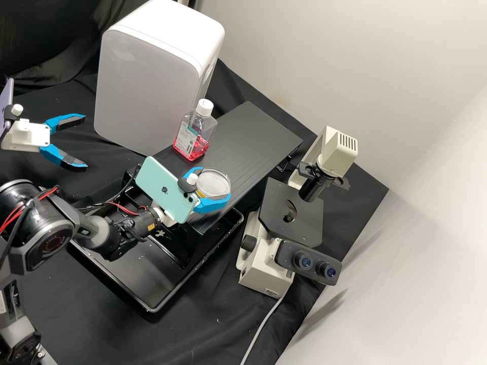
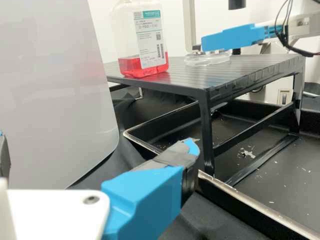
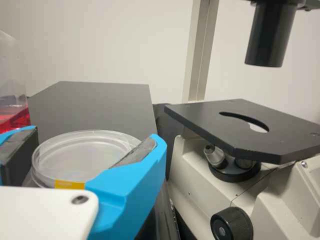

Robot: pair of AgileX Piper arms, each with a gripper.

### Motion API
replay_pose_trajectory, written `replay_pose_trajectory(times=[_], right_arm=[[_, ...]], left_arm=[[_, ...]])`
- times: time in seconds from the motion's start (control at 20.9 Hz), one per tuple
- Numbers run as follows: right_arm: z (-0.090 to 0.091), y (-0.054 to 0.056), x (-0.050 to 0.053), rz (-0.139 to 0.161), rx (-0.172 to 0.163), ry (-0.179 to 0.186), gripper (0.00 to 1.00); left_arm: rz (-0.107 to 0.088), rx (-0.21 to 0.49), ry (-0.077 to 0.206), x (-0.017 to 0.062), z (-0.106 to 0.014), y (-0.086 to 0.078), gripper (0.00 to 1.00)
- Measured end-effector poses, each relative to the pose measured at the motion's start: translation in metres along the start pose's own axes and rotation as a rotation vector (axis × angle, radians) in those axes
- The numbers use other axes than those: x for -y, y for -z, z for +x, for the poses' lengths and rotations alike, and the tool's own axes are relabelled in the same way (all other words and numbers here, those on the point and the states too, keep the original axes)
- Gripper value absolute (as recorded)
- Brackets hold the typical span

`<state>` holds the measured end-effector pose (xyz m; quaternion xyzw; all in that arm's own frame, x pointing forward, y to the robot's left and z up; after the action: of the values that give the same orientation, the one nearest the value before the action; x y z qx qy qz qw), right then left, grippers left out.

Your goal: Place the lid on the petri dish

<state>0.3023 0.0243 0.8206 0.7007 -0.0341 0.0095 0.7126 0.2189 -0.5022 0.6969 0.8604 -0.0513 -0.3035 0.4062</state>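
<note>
A clear petri dish (image 1: 213, 183) with its clear lid (image 3: 82, 157) on top stands at the near edge of the black raised rack (image 1: 258, 134). My right gripper (image 1: 215, 182) is around it, one blue finger on each side, pads against the lid's rim (image 3: 90, 145). The left wrist view has the dish (image 2: 207, 57) resting on the rack with a blue finger of that gripper across its top. My left gripper (image 1: 82, 142) hangs open and empty at the far left, beside the white box, well away from the dish; one of its fingers (image 2: 165, 185) points toward the rack.
A flask of red liquid (image 1: 193, 134) stands on the rack behind the dish. A big white box (image 1: 152, 71) sits at the back left. The rack stands in a black tray (image 1: 152, 299). A microscope (image 1: 299, 218) stands close on the right.
</note>
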Motion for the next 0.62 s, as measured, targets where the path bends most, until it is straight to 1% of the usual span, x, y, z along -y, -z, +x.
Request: replay_pose_trajectory(times=[0.1,0.14,0.19,0.29,0.33,0.43,0.53,0.62], right_arm=[[0.003,0.0,0.0,0.002,0.002,-0.003,0.0],[0.006,0.0,-0.001,-0.003,0.001,-0.008,0.0],[0.007,0.0,-0.001,-0.002,0.002,-0.01,0.0],[0.01,-0.001,0.001,-0.003,0.008,-0.005,0.0],[0.012,0.0,0.003,-0.014,0.007,-0.001,0.0],[0.015,0.0,0.005,-0.019,0.006,0.003,0.0],[0.016,0.0,0.008,-0.015,0.012,0.007,0.0],[0.018,0.0,0.008,-0.015,0.013,0.004,0.0]], left_arm=[[0.0,0.0,0.0,0.0,0.0,0.0,1.0],[0.0,0.0,0.0,0.0,0.0,0.0,1.0],[0.0,0.0,0.0,0.0,0.0,0.0,1.0],[0.0,0.0,0.0,0.0,0.0,0.0,1.0],[0.0,0.0,0.0,0.0,0.0,0.0,1.0],[0.0,0.0,0.0,0.0,0.0,0.0,1.0],[0.0,0.0,0.0,0.0,0.0,0.0,1.0],[0.0,0.0,0.0,0.0,0.0,0.0,1.0]])
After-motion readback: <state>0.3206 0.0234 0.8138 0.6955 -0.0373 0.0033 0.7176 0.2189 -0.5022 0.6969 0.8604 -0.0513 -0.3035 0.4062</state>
